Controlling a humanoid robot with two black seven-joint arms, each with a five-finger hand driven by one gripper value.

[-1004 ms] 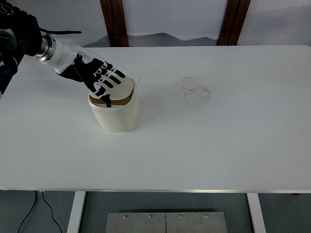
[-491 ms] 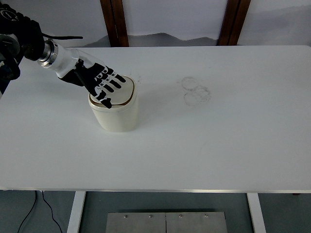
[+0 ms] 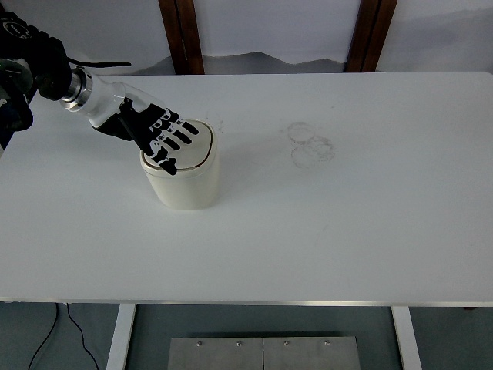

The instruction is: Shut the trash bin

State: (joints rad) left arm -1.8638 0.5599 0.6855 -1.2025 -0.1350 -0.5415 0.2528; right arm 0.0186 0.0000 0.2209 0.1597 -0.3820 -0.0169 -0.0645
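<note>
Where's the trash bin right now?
Head view: the trash bin stands left of centre on the table, under the left hand spread flat on its lid.

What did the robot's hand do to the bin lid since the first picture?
The left hand pressed the lid down flat: the brown gap that showed under it a second ago is gone, so the trash bin looks closed. The fingers stay spread on top. The bin itself has not moved on the table.
</note>
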